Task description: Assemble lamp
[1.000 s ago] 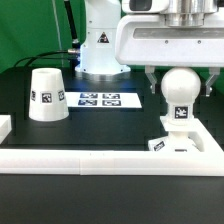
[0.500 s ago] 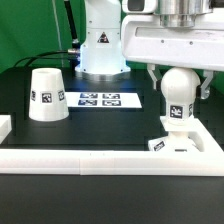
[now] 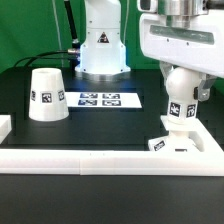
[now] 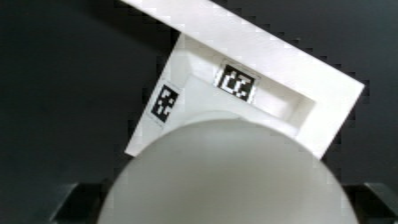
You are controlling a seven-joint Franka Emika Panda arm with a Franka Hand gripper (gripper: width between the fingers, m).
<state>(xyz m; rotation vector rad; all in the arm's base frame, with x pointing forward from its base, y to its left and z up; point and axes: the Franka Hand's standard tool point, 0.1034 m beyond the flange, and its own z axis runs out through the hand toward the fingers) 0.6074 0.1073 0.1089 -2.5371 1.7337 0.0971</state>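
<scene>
Where it narrows, white bulb (image 3: 182, 88) bears tag (image 3: 177, 110).

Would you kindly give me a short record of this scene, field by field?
gripper: shut on the bulb
bulb pose: slightly tilted, over the base; whether seated, cannot tell
base: flat on the table, exterior view's right
shade: wide end down, exterior view's left, apart from the gripper
marker board: flat, further back, between shade and base
</scene>
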